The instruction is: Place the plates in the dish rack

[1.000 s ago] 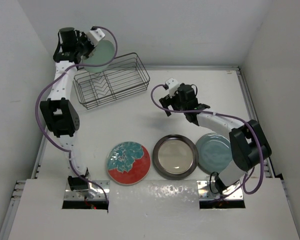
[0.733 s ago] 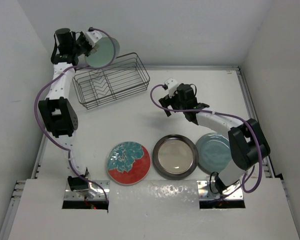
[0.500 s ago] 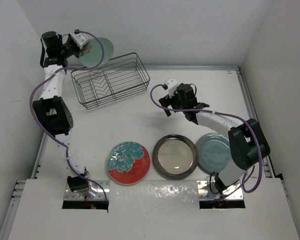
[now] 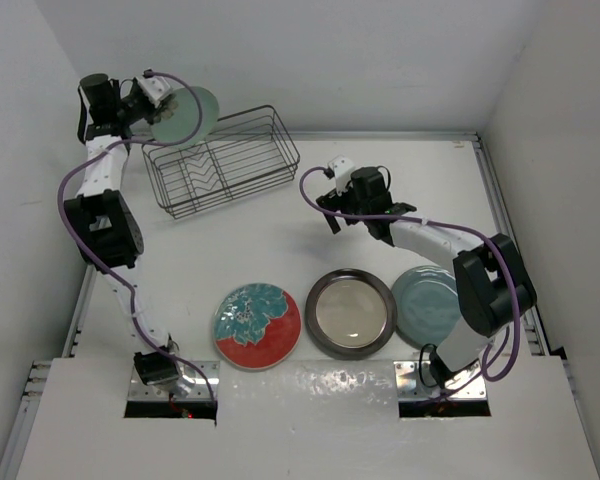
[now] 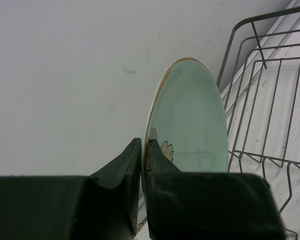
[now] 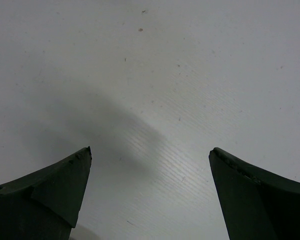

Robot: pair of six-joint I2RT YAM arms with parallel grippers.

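Note:
My left gripper (image 4: 163,103) is shut on the rim of the pale mint-green plate (image 4: 187,113), which hangs on edge above the far left corner of the dish rack (image 4: 225,160). In the left wrist view the fingers pinch the plate (image 5: 190,115) at its lower edge, at the gripper (image 5: 144,146), with the rack's wires (image 5: 270,100) to the right. My right gripper (image 4: 329,212) hovers open over bare table mid-scene; nothing lies between its jaws (image 6: 150,156). The red floral plate (image 4: 258,325), the brown-rimmed plate (image 4: 350,310) and the blue-teal plate (image 4: 430,303) lie flat in a row at the front.
White walls close in behind and to the left of the rack, near my left arm. The right arm's links stretch over the blue-teal plate's side. A raised rail (image 4: 500,215) borders the table on the right.
My left wrist swung leftward and slightly toward the front, carrying the mint-green plate and turning it more edge-on above the rack's far left corner. The right arm hardly moved.

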